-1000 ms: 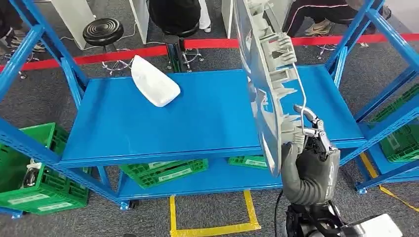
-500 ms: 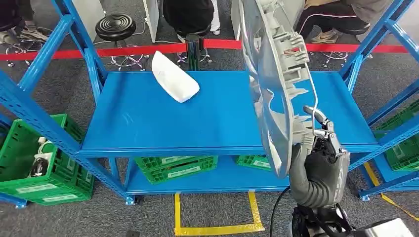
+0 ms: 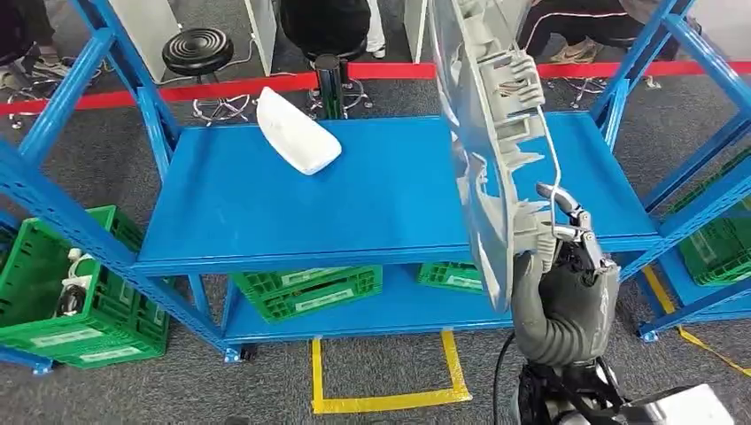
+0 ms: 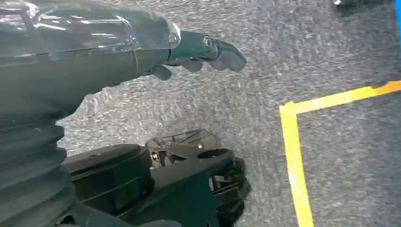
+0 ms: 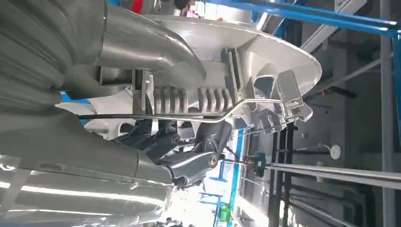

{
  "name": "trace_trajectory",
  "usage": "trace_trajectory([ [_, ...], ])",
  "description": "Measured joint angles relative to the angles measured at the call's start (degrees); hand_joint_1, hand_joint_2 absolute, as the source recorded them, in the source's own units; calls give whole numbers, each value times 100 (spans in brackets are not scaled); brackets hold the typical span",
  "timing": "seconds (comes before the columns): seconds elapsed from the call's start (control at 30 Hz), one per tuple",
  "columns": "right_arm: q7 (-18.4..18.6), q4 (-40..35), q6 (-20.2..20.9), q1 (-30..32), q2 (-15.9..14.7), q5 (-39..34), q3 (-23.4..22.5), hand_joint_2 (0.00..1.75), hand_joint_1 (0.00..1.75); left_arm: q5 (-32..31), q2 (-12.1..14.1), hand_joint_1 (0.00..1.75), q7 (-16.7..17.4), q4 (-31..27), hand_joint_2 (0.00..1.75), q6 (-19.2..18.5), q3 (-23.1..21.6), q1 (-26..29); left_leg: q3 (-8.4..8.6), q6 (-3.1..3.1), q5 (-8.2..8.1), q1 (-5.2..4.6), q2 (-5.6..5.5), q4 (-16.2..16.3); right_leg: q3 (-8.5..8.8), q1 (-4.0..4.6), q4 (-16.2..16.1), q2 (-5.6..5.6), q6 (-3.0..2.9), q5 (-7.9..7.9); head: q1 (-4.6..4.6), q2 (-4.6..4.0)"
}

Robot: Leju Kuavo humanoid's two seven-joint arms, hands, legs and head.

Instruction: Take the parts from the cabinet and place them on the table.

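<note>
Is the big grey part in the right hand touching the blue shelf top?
Cannot tell. In the head view the right hand holds the grey part upright in front of the blue shelf, and their overlap in the picture hides any gap or contact.

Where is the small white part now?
In the head view, the small white part lies at the back left of the blue shelf, near the black stool.

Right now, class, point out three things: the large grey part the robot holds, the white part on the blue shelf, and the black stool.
grey part (image 3: pixel 485 150), head view, its ribbed back.
white part (image 3: pixel 297 133), head view, its middle.
black stool (image 3: pixel 197 46), head view, its seat.
</note>
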Motion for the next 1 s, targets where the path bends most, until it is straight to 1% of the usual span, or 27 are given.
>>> trace_trajectory([
  [0.03, 0, 0, 2, 0, 0, 2, 0, 175, 175, 0, 11, 0, 0, 0, 175, 0, 0, -2, 353, -31, 241, 29, 7, -562, -47, -32, 52, 1, 22, 12, -4, 0],
  [0.07, 0, -2, 4, -2, 0, 2, 0, 175, 175, -4, 15, 0, -2, 0, 175, 0, 0, -8, 608, -64, 301, 57, -3, -1030, -86, -43, 108, 1, 63, 16, -13, 0],
  [0.1, 0, -4, 4, -5, 0, 4, -2, 175, 175, -11, 4, 0, -4, -2, 175, 0, 2, -16, 614, -34, 265, 3, -29, -1121, -139, -15, 156, 17, 117, 27, -52, 0],
  [0.13, 2, -4, 11, -8, 0, 9, -2, 175, 175, -13, 9, 0, -15, -2, 175, 0, 2, -16, 582, 85, 300, 5, -26, -1089, -166, -17, 163, 22, 150, 64, -31, 0],
  [0.17, 0, -7, 13, -16, 0, 11, -2, 175, 175, -13, 15, 0, -18, 0, 175, 0, 2, -1, 546, 126, 322, -9, -27, -1079, -168, -35, 151, 20, 189, 100, 22, 0],
  [0.23, 2, -13, 24, -18, 2, 13, -2, 175, 175, -28, 13, 0, -31, 0, 175, 0, 2, 3, 475, 259, 407, -29, -22, -1085, -189, -51, 114, 32, 267, 186, 13, 0],
  [0.27, 0, -20, 24, -18, -2, 15, -4, 175, 175, -31, 13, 0, -37, 0, 175, 0, 2, -16, 439, 332, 466, -7, -9, -1087, -240, -68, 170, 44, 290, 66, 13, 0],
  [0.3, 0, -28, 28, -22, 2, 18, 0, 175, 175, -31, 11, 0, -46, 0, 175, 0, 2, -26, 367, 375, 524, -13, -16, -1084, -320, -65, 391, 46, 307, -255, 74, 0],
  [0.37, 0, -31, 28, -31, 0, 20, 0, 175, 175, -35, 13, 0, -55, -2, 175, 0, 2, -24, 240, 416, 626, -43, -10, -1081, -498, -65, 1202, 48, 319, -908, 131, 0],
  [0.4, 0, -31, 28, -32, 2, 30, 0, 175, 175, -37, 13, 0, -55, -2, 175, 0, 2, -21, 170, 432, 680, -65, -5, -1077, -563, -65, 1611, 48, 314, -1117, 168, 0],
  [0.43, 0, -31, 28, -31, 2, 37, 0, 175, 175, -37, 13, 0, -55, 0, 175, 0, 2, -21, 99, 442, 732, -94, -2, -1074, -552, -53, 1841, 49, 297, -1155, 192, 0],
  [0.47, 0, -31, 28, -33, 2, 39, 2, 175, 175, -35, 17, 0, -55, 0, 175, 0, 2, -21, 29, 453, 786, -123, 1, -1074, -433, -32, 1799, 49, 256, -1043, 217, 0],
  [0.5, 2, -31, 28, -34, 2, 50, 2, 175, 175, -35, 20, 0, -55, 0, 175, 0, 2, -21, -32, 457, 836, -157, 0, -1074, -225, -5, 1539, 55, 195, -866, 221, 0],
  [0.53, 0, -31, 28, -36, 2, 55, 2, 175, 175, -37, 22, 0, -55, 0, 175, 0, 2, -21, -83, 460, 885, -183, -3, -1075, 73, 32, 1107, 60, 115, -672, 230, 0],
  [0.57, 0, -33, 28, -45, 2, 57, 2, 175, 175, -37, 22, 0, -55, 0, 175, 0, 2, -23, -118, 464, 934, -204, -7, -1076, 455, 103, 531, 78, -6, -541, 227, 0],
  [0.6, 2, -46, 28, -52, 2, 59, 0, 175, 175, -37, -5, 0, -55, -13, 175, 0, 2, -23, -147, 448, 965, -221, -9, -1075, 776, 198, 54, 95, -118, -609, 203, 0],
  [0.63, 0, -57, 26, -57, 2, 63, 0, 175, 175, -35, 2, 0, -55, -11, 175, 2, 2, -24, -165, 423, 1021, -232, 2, -1072, 898, 176, -207, 78, -135, -640, 197, 0],
  [0.67, 0, -68, 26, -63, 2, 70, 2, 175, 175, -35, -11, 0, -59, -15, 175, 0, 2, -29, -200, 392, 1085, -205, 8, -1086, 869, 212, -222, 97, -113, -623, 190, 0],
  [0.73, -2, -70, 26, -57, 2, 90, 11, 175, 175, -28, -7, 0, -50, -15, 175, -11, 2, -14, -220, 330, 1197, -188, 24, -1128, 802, 230, -265, 89, -144, -508, 223, 0],
  [0.77, -2, -70, 28, -59, 7, 107, 18, 175, 175, -26, 13, 0, -48, -11, 175, -11, 2, -15, -254, 307, 1091, -184, 26, -1080, 776, 168, -361, 42, -154, -397, 223, 0],
  [0.8, -2, -68, 33, -60, 28, 120, 20, 175, 175, -26, 17, 0, -46, -9, 175, -18, 0, -8, -322, 261, 795, -180, 5, -954, 721, 166, -363, 43, -171, -327, 201, 0],
  [0.83, -4, -68, 33, -61, 31, 125, 20, 175, 175, -26, 22, 0, -46, -9, 175, -20, 0, -8, -414, 229, 429, -157, 0, -655, 638, 154, -360, 38, -187, -271, 162, 0],
  [0.87, -4, -68, 33, -54, 33, 125, 22, 175, 175, -26, 28, 0, -46, -9, 175, -20, 0, -9, -495, 188, 76, -130, -4, -250, 551, 150, -349, 31, -173, -209, 135, 0],
  [0.9, -4, -66, 33, -54, 37, 127, 24, 175, 175, -26, 31, 0, -46, -9, 175, -20, 0, -9, -549, 151, -143, -109, -9, 131, 465, 146, -339, 22, -170, -149, 109, 0],
  [0.93, -4, -63, 33, -56, 42, 129, 24, 175, 175, -26, 37, 0, -46, -9, 175, -20, 0, -9, -569, 117, -175, -91, -9, 444, 361, 134, -315, 12, -155, -86, 87, 0],
  [0.97, -2, -63, 33, -55, 48, 135, 26, 175, 175, -24, 44, 0, -46, -9, 175, -26, 0, -9, -512, 84, 1, -67, -8, 561, 242, 117, -274, 7, -133, -28, 63, 0],
  [1.0, -2, -61, 33, -55, 66, 149, 28, 175, 175, -9, 50, 0, -46, -7, 175, -37, 0, -10, -356, 55, 273, -45, -6, 473, 121, 94, -229, -2, -106, 19, 41, 0],
])
